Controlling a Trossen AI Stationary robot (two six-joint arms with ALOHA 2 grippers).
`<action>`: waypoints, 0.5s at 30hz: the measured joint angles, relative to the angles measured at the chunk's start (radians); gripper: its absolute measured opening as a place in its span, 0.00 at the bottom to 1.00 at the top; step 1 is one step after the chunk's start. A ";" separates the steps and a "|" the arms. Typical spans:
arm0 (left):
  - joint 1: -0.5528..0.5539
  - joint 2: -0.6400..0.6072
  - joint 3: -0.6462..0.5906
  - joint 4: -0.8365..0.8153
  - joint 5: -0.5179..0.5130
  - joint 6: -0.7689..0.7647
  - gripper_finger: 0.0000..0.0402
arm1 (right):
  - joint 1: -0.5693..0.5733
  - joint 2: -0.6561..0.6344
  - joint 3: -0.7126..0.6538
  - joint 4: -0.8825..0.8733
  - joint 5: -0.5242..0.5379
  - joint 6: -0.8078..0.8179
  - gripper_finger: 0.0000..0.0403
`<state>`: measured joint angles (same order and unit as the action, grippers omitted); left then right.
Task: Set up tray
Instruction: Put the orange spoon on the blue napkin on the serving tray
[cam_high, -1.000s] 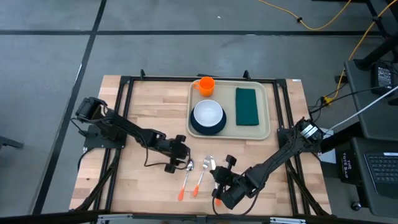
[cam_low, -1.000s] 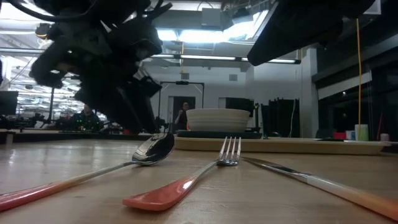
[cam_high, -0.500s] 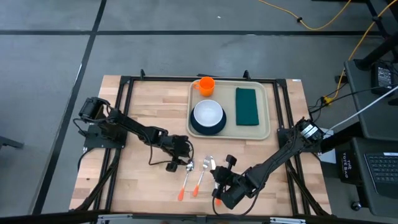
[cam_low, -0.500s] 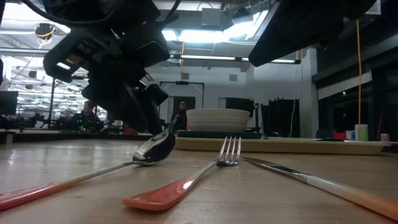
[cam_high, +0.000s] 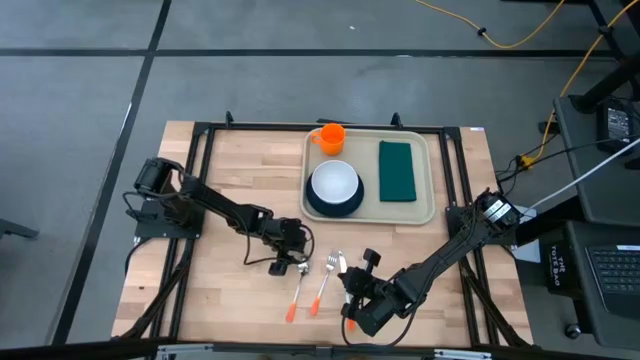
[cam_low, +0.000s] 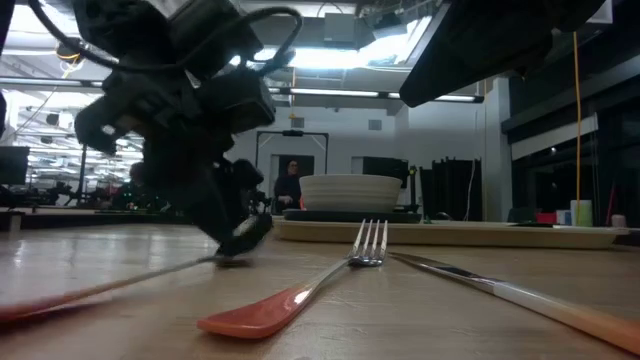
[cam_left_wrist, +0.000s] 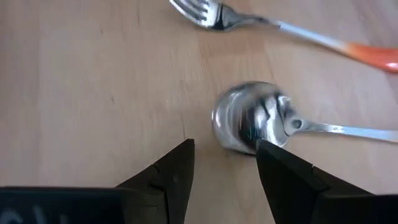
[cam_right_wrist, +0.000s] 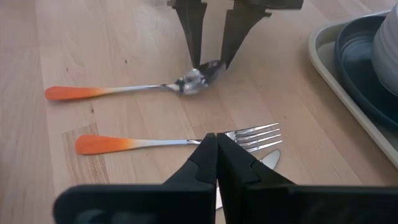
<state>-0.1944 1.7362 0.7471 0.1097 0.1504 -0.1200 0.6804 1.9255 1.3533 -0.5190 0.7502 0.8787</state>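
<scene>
**A:** So the left tool (cam_left_wrist: 224, 163) is down on the counter (cam_high: 230, 180) with its fingers partly open around the bowl of the spoon (cam_left_wrist: 255, 121). One finger looks like it's touching the bowl's edge, the other stands clear on the far side. Nothing is held. Any tips for this pick?

**B:** I'd say grabbing the bowl is the hard way. It's polished metal, domed and slick, so the fingers will likely skate off or tip it. I'd center the gap over the thin neck where bowl meets handle, close slowly, then lift straight up. The spoon sits flat on the wood, so the fingertips need to get right down to the surface.

**A:** What about the right tool (cam_right_wrist: 216, 149)?

**B:** Pinched fully shut, holding nothing, hovering near the front edge just over the fork (cam_right_wrist: 186, 142) tines, right of the spoon. The fork and a knife (cam_low: 500, 288) lie beside each other there. All have shiny steel fronts and smooth orange handles.

**A:** And the tray (cam_high: 432, 180)?

**B:** It's at the back of the counter, a short way behind the cutlery. It's beige plastic with rounded corners and a raised rim. It carries a dark plate (cam_high: 322, 208) with a white bowl (cam_high: 334, 182), an orange cup (cam_high: 331, 136) and a folded green napkin (cam_high: 396, 170).
</scene>
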 joint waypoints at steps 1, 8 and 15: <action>0.000 0.009 0.000 0.008 0.000 0.002 0.41 | 0.000 0.000 0.000 0.000 0.000 0.000 0.01; 0.004 0.016 0.001 0.028 0.043 0.002 0.41 | 0.000 0.000 0.000 0.000 0.000 0.000 0.01; 0.008 0.009 0.000 0.027 0.061 0.013 0.41 | 0.000 0.000 0.000 0.000 0.000 0.000 0.01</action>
<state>-0.1860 1.7454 0.7467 0.1368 0.2115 -0.1070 0.6804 1.9253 1.3533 -0.5190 0.7500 0.8785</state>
